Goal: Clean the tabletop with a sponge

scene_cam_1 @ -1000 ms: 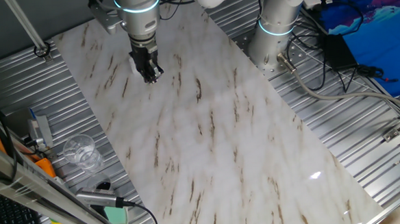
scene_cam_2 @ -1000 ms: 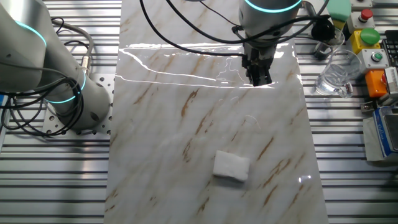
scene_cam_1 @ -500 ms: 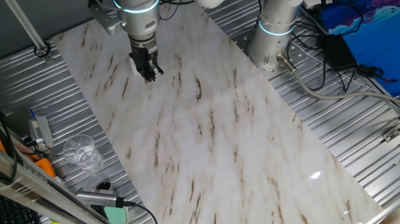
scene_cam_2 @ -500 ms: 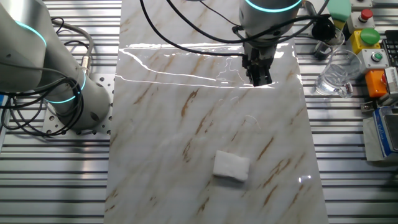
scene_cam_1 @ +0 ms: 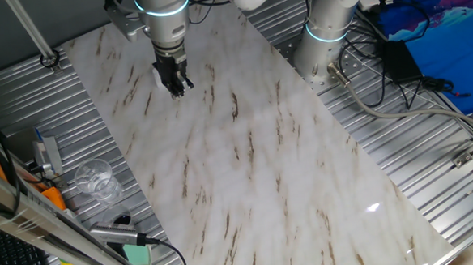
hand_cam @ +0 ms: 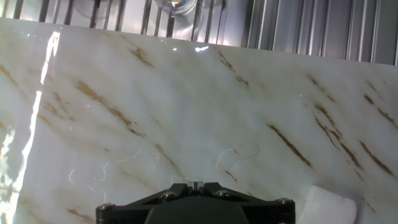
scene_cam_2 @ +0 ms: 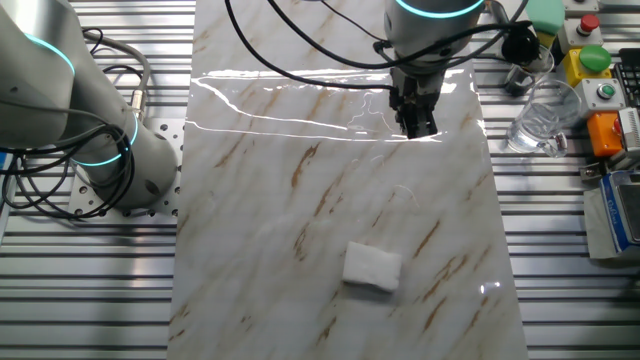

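Observation:
The tabletop point(scene_cam_2: 330, 200) is a long white marble-look slab with brown veins; it also shows in both fixed views point(scene_cam_1: 246, 164) and fills the hand view point(hand_cam: 186, 106). The sponge point(scene_cam_2: 372, 267), a small white soft block, lies on the slab well away from the gripper; its corner shows at the lower right of the hand view point(hand_cam: 329, 202). I cannot pick it out in the first fixed view. My gripper point(scene_cam_2: 415, 125) hangs well above the slab near its far end point(scene_cam_1: 177, 88). Its fingers point(hand_cam: 196, 184) are together with nothing between them.
A clear glass point(scene_cam_2: 545, 115) stands on the ribbed metal beside the slab point(scene_cam_1: 95, 179). A green block point(scene_cam_1: 136, 254) and button boxes point(scene_cam_2: 590, 60) lie near it. A second arm's base point(scene_cam_2: 110, 140) stands on the opposite side point(scene_cam_1: 328, 30), with cables.

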### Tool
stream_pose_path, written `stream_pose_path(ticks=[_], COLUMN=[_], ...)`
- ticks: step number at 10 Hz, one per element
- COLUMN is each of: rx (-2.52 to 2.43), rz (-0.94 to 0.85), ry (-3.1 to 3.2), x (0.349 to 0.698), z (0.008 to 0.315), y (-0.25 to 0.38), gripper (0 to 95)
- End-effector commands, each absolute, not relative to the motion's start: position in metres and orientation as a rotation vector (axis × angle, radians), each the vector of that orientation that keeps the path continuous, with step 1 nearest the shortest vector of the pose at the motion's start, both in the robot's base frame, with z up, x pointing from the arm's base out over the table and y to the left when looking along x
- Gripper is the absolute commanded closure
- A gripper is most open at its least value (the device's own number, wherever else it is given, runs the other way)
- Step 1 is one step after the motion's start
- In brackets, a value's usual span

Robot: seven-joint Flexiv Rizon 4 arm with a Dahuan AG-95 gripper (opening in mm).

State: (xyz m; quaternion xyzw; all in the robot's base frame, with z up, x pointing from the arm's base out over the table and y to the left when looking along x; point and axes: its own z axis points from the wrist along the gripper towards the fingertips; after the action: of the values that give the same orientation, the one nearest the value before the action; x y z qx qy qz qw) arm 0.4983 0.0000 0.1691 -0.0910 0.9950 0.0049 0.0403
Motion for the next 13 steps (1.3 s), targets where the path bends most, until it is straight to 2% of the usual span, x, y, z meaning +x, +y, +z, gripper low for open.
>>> stream_pose_path(ticks=[1,13], rx=[-0.274,-0.31], rz=[0.017,0.004], ry=[3.05,3.047], x=[0.4981,0.497], z=[0.1693,0.1692], y=[-0.0001,-0.0001], gripper=[95.0,95.0])
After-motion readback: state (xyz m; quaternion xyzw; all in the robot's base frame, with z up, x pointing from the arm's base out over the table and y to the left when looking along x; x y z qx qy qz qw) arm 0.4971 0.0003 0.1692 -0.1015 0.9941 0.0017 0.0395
